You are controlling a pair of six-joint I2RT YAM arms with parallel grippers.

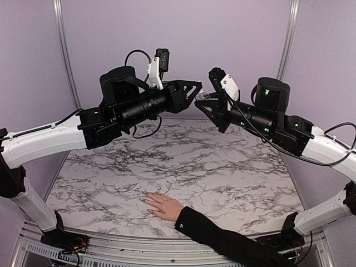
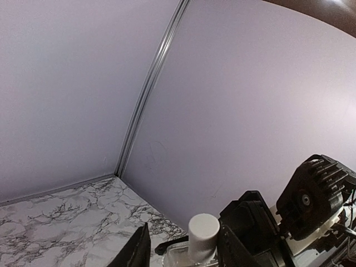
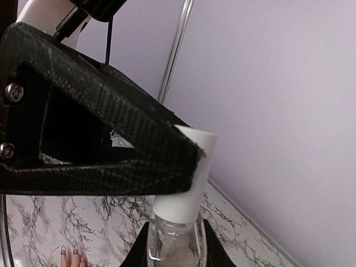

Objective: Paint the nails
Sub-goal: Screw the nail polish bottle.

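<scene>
- Two arms are raised at the back of the table [image 1: 233, 172], well above its surface, and are brought tip to tip.
- A small clear bottle [image 3: 171, 245] with a white cap [image 3: 186, 178] is pinched at its glass body by the right gripper [image 3: 172, 256], whose jaws are pressed onto it from either side.
- The left gripper [image 2: 183, 247] is spread around the cap. One finger is seen against the cap in the right wrist view, and a gap is seen on the other side in the left wrist view. The cap is not judged to be clamped.
- The nails [image 1: 146, 196] are found on a pale hand [image 1: 166, 207] with a black sleeve [image 1: 222, 239], laid flat on the near part of the table. They are well apart from both grippers. No polish can be made out on them at this size.
- The step in hand is judged to be gripping and unscrewing the cap. Painting is not yet begun.
- Risk: if the cap is closed on off-centre, it may be lost from the fingers when it is twisted.
- Risk: the smooth glass may be turned in the right jaws, or the bottle dropped from height towards the hand.
- Risk: once the bottle is opened, polish may be spilled if it is tilted.
- Risk: each nail is far smaller than a gripper finger, so skin may be smeared by a small error of aim.
</scene>
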